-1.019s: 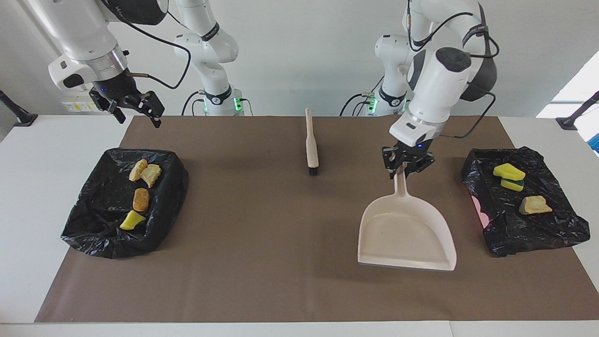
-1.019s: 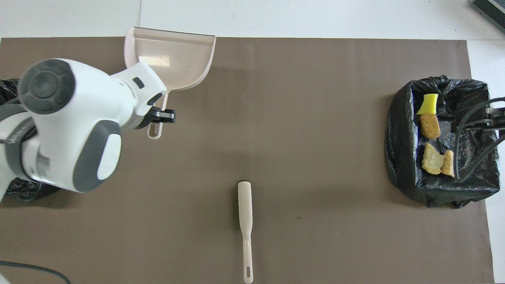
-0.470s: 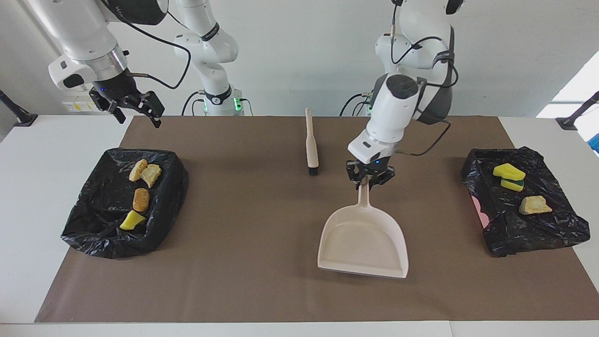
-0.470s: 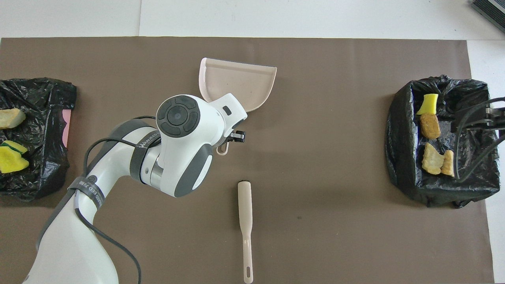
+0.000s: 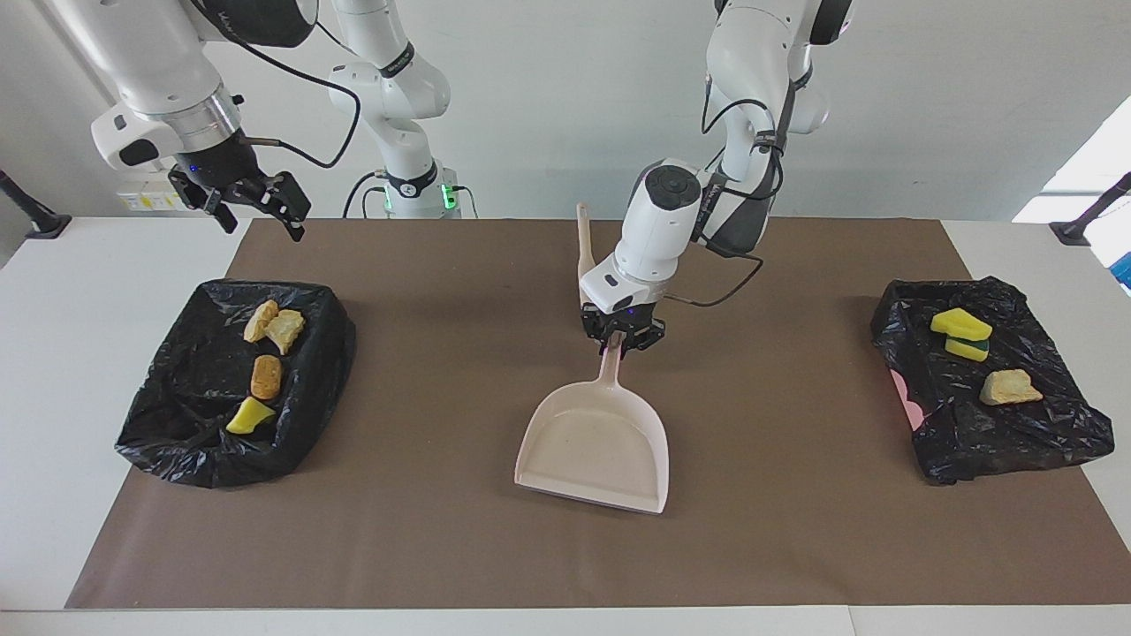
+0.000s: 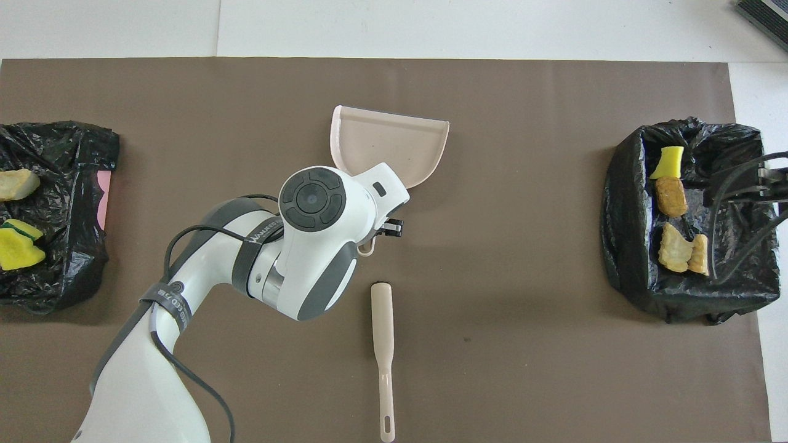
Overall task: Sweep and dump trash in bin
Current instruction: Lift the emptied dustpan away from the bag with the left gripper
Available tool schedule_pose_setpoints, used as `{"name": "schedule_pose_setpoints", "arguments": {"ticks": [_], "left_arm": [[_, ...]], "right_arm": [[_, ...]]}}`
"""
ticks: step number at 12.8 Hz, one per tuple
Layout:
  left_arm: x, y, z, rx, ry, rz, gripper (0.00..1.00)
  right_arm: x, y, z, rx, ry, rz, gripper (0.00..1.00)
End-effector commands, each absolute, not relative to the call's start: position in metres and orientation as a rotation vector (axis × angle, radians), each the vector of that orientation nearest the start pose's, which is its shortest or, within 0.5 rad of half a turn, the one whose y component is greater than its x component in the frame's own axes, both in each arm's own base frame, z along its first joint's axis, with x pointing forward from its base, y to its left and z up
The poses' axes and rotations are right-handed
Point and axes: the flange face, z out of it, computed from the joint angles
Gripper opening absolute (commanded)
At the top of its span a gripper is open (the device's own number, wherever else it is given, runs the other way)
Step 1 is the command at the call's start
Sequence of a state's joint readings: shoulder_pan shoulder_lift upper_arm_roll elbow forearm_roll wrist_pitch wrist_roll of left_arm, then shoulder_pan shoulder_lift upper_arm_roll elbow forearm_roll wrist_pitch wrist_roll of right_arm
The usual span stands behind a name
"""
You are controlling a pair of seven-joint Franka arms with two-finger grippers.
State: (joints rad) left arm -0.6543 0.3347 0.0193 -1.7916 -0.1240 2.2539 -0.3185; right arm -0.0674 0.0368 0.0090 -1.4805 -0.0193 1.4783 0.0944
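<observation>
My left gripper (image 5: 620,344) is shut on the handle of the pale pink dustpan (image 5: 596,446), which sits empty and low over the middle of the mat, mouth pointing away from the robots. From overhead, the wrist covers most of the handle and only the dustpan (image 6: 391,144) scoop and the handle's looped end show. The trash lies in two black-bagged bins. Tan lumps (image 5: 274,327) and a yellow wedge (image 5: 250,415) are in the bin (image 5: 177,415) at the right arm's end. Yellow sponge (image 5: 960,325) and a tan lump (image 5: 1010,387) are in the bin (image 5: 1043,433) at the left arm's end. My right gripper (image 5: 265,225) waits open, raised over its bin.
A pale brush (image 6: 383,344) lies on the brown mat (image 5: 442,548) nearer to the robots than the dustpan, bristles toward the pan. In the facing view my left wrist hides part of the brush (image 5: 583,243). White table surrounds the mat.
My left arm has carried the dustpan from beside the bin at its own end to the middle of the mat. The right arm has not moved.
</observation>
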Motion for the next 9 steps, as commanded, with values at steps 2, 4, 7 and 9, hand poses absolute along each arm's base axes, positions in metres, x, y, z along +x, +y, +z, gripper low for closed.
{"name": "schedule_pose_setpoints", "arguments": {"ticks": [2,4,7,9], "left_arm": [[0.518,-0.395,0.366,-3.267,0.376,-0.114,0.00],[0.516,-0.394,0.362,-3.263,0.375,-0.103,0.00],[0.514,-0.398,0.351,-3.256,0.370,-0.080,0.00],[0.517,-0.399,0.357,-3.274,0.268,-0.093,0.40]], "right_arm": [[0.554,-0.033,0.643,-3.133,0.270,0.070,1.00],[0.554,-0.033,0.643,-3.133,0.270,0.070,1.00],[0.554,-0.033,0.643,-3.133,0.270,0.070,1.00],[0.554,-0.033,0.643,-3.133,0.270,0.070,1.00]]}}
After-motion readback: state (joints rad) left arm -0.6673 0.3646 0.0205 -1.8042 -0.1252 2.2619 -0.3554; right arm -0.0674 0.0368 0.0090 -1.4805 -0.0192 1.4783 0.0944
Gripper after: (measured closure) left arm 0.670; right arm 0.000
